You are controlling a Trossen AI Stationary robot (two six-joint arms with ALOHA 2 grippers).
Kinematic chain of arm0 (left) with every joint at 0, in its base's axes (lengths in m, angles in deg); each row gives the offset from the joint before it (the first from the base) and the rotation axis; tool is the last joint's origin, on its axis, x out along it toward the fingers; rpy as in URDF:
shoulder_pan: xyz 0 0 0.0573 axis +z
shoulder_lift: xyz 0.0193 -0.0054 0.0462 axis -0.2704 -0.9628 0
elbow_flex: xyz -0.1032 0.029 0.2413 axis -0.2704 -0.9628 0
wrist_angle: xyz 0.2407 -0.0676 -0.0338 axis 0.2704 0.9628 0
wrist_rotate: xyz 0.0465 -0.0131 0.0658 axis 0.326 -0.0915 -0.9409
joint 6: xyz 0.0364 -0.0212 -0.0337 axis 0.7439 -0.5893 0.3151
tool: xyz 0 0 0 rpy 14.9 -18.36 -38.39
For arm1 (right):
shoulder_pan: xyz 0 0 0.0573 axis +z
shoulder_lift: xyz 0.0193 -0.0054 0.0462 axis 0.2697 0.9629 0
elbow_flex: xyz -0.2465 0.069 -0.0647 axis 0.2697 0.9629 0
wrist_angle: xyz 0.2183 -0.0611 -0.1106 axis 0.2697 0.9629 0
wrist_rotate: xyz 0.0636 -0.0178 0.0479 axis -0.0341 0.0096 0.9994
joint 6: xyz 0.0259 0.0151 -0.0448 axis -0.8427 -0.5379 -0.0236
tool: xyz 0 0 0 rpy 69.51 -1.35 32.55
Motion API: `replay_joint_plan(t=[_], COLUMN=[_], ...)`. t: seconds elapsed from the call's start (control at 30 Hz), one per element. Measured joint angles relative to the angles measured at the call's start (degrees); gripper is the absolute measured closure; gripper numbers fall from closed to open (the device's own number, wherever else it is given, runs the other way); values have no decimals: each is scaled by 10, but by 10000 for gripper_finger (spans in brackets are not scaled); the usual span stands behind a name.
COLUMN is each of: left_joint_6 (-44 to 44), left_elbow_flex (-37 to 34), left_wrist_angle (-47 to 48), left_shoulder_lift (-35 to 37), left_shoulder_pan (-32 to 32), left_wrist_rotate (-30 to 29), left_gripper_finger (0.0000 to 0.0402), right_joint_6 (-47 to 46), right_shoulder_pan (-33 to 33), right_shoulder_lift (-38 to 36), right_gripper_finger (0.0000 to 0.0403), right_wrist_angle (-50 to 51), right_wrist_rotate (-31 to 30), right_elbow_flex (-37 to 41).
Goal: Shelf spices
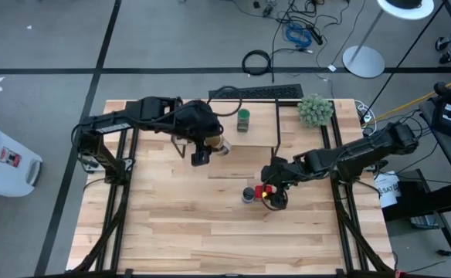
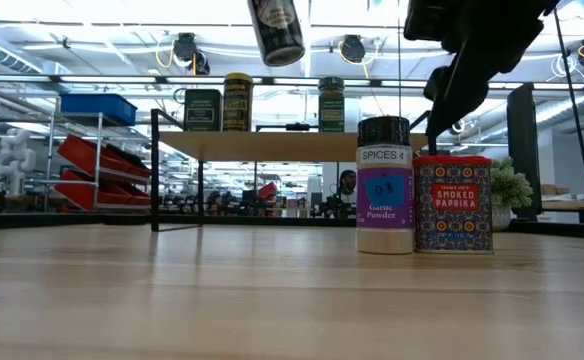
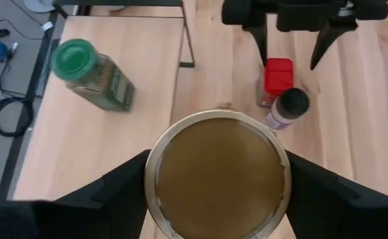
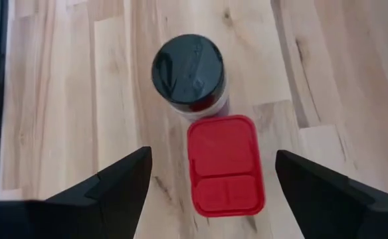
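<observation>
Left gripper [image 1: 201,151] carries the tan-lidded jar [image 3: 217,174] in the air, fingers pinching its sides; from the wrist camera the round lid faces the lens, so the jar's long axis runs in line with the gripper. In the low view the same jar [image 2: 275,30] hangs high, slightly tilted off upright, above the level of the shelf [image 2: 272,146]; likely held there to clear the board before setting down. Right gripper [image 4: 210,182] hovers over the red square tin [image 4: 224,174], fingers spread to either side and not touching it, probably lined up for a grasp from above. The tin stands upright on the table, label toward the low camera, touching or just beside a dark-capped jar [image 2: 384,186] with a blue label, also upright, on its left in that view. On the shelf top: dark boxy tin [image 2: 202,110], yellow-lidded jar [image 2: 238,102], green-lidded jar [image 2: 331,104], all upright in a row. Fuzzy plant ball [image 1: 315,110] sits at the table's far right, untouched.
</observation>
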Motion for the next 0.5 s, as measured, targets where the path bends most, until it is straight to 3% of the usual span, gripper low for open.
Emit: replay_joint_plan(t=[0.17,0.5], left_joint_6=[15,20], left_elbow_flex=[0,0], left_wrist_angle=[0,-3], left_shoulder_lift=[0,0], left_shoulder_pan=[17,29], left_wrist_rotate=[0,13], left_gripper_finger=[116,116], right_joint_6=[12,28], right_shoulder_pan=[-13,-16], right_shoulder_lift=[26,72], right_gripper_finger=[84,57], right_wrist_angle=[-4,2], right_wrist_rotate=[37,33], right_elbow_flex=[0,0])
